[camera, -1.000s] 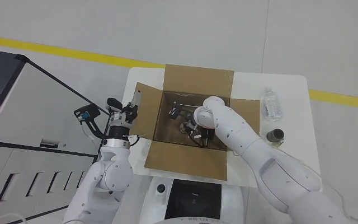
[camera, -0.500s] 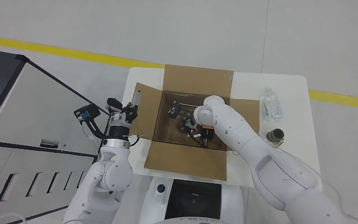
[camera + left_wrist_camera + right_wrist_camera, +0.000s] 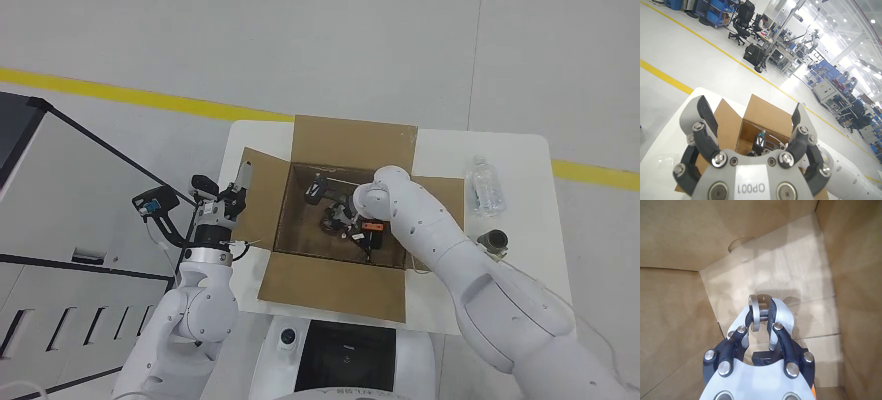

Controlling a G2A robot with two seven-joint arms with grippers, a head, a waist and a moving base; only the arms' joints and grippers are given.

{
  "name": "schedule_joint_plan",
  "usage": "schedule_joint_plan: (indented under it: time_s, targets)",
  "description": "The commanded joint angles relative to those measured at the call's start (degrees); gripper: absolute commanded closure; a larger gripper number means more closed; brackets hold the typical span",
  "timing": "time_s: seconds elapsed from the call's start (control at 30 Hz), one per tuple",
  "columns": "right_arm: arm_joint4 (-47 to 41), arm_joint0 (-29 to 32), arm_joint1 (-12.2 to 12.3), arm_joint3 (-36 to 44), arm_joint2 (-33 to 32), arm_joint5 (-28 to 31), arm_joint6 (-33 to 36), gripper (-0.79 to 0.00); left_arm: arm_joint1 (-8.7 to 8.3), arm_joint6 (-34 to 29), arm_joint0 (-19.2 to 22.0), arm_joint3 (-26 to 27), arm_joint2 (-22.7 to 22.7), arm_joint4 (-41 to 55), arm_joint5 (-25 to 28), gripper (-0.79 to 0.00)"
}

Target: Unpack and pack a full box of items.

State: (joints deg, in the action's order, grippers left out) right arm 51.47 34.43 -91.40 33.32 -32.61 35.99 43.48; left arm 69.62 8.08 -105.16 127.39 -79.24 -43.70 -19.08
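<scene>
An open cardboard box (image 3: 335,282) stands in the middle of the white table (image 3: 520,150). My right gripper (image 3: 340,214) is down inside it, shut on a metal flanged part (image 3: 755,315) held just above the box floor (image 3: 806,279). One pad presses the flange's outer face and the other its hub. My left gripper (image 3: 750,106) hangs open and empty outside the box, beside its left flap (image 3: 728,121); in the top view the left gripper (image 3: 239,183) is at the table's left edge.
Dark items (image 3: 316,190) lie in the box, with a black and orange piece (image 3: 372,232) by the right wrist. A clear water bottle (image 3: 486,186) and a dark cylindrical thing (image 3: 492,242) lie on the table right of the box. A black camera is mounted on my left wrist, at the table's left.
My right arm has shifted a little toward the box's far right side, its gripper staying inside the box. The left arm has not moved.
</scene>
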Motion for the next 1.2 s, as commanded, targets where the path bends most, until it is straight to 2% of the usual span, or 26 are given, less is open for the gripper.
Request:
schedule_joint_plan:
  time_s: [0.0, 0.3, 0.63, 0.67, 0.8, 0.9, 1.07, 1.13, 1.17]
  targets:
    - [0.2, 0.1, 0.2, 0.3, -0.2, 0.0, 0.0, 0.0, 0.0, 0.0, 0.0, 0.0, 0.0, 0.0, 0.0, -0.785]
    - [0.6, 1.0, 0.6, 1.6, -0.6, -0.7, 1.4, 0.0, 0.0, 0.0, 0.0, 0.0, 0.0, 0.0, 0.0, -0.785]
    - [-0.2, 1.2, -0.1, 0.6, -0.1, -0.6, 3.1, 0.0, 0.0, 0.0, 0.0, 0.0, 0.0, 0.0, 0.0, -0.785]
    - [-0.2, 1.2, -0.2, 0.4, -0.1, -0.7, 3.2, -0.009, 0.0, 0.0, 0.0, 0.0, 0.0, 0.0, 0.0, -0.785]
    - [-0.4, 1.2, -0.6, -0.2, 0.3, -0.5, 3.4, -0.126, 0.0, 0.0, 0.0, 0.0, 0.0, 0.0, 0.0, -0.785]
    - [-0.4, 1.2, -1.0, -0.8, 0.6, -0.6, 3.3, -0.114, 0.0, 0.0, 0.0, 0.0, 0.0, 0.0, 0.0, -0.785]
    - [-0.5, 0.9, -1.5, -2.0, 1.0, -0.2, 3.2, -0.194, 0.0, 0.0, 0.0, 0.0, 0.0, 0.0, 0.0, -0.785]
    - [-0.6, 0.7, -1.7, -2.5, 1.1, 0.2, 3.0, -0.286, 0.0, 0.0, 0.0, 0.0, 0.0, 0.0, 0.0, -0.785]
    - [-0.6, 0.6, -1.8, -2.7, 1.1, 0.3, 2.9, -0.305, 0.0, 0.0, 0.0, 0.0, 0.0, 0.0, 0.0, -0.785]
